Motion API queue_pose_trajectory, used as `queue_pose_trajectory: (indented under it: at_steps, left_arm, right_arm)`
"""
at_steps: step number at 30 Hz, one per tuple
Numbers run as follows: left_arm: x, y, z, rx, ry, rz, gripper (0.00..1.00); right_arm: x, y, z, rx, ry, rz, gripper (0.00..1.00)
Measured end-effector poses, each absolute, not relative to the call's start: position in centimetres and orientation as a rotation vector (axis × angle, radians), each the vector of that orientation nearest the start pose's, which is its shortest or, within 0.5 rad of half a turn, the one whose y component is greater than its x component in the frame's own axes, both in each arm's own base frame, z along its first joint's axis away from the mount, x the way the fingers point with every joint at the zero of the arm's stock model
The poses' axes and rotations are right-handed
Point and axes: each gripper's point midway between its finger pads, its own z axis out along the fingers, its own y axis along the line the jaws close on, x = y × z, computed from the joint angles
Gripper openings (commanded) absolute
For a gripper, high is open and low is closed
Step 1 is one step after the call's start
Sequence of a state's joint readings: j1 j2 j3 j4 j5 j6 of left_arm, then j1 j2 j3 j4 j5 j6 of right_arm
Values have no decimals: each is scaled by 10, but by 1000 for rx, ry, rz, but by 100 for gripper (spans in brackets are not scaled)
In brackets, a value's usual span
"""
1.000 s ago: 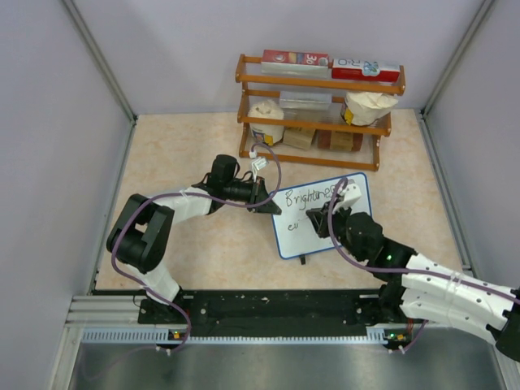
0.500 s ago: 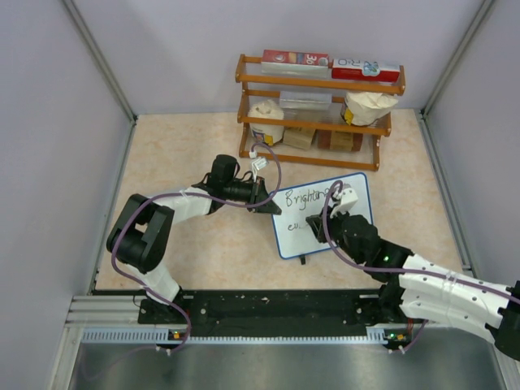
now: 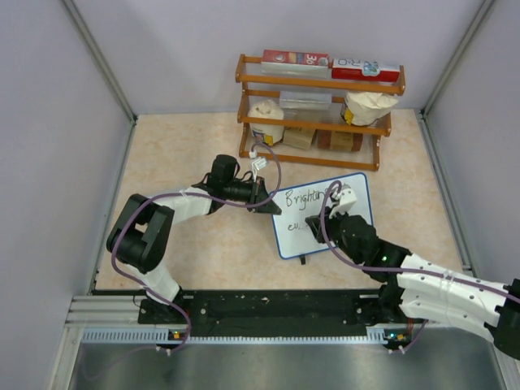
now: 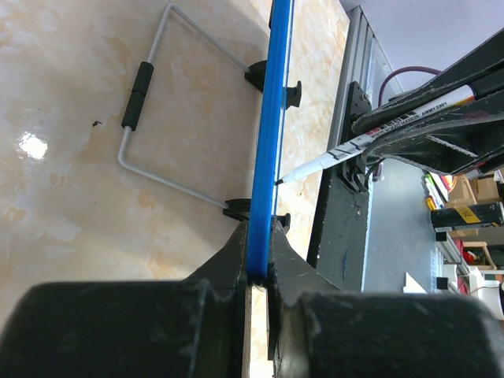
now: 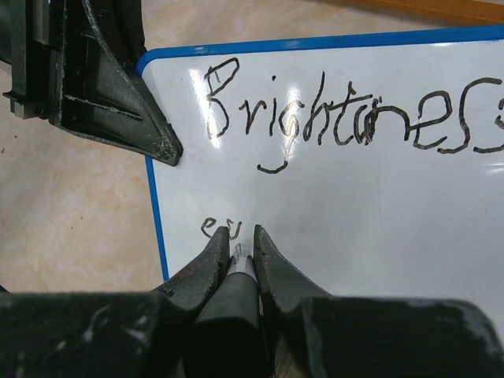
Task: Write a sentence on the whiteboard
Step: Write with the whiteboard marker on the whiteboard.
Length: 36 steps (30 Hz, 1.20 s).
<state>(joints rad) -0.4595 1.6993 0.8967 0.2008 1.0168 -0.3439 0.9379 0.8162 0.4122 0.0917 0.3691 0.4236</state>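
1. The whiteboard (image 3: pixel 302 237) sits on the worktop (image 3: pixel 187 162), toward its right edge, rim clenched by the left end effector (image 4: pixel 258 266).
2. The right end effector (image 5: pixel 239 246) grasps the marker (image 4: pixel 378 131).
3. The sentence (image 5: pixel 346 120) shows "Brightness"; line two is barely begun.

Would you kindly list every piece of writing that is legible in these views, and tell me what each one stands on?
"Brightness": top line on the whiteboard, black handwriting; the last letter is cut off by the frame edge.
"ev": start of its second line, unfinished.
Print along the marker barrel: too small to read reliably.
Printing on the boxes atop the wooden rack: too small to read.
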Motion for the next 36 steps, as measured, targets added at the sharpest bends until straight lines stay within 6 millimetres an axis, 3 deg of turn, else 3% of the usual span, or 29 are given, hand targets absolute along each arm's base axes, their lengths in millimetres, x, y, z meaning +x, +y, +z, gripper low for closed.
queue_pose_trajectory:
  at_steps: [36]
  left_arm:
    - [264,-305,121,755,2114,-1547,0]
  right_arm:
    - [230,211,157,-151,1883,592,0]
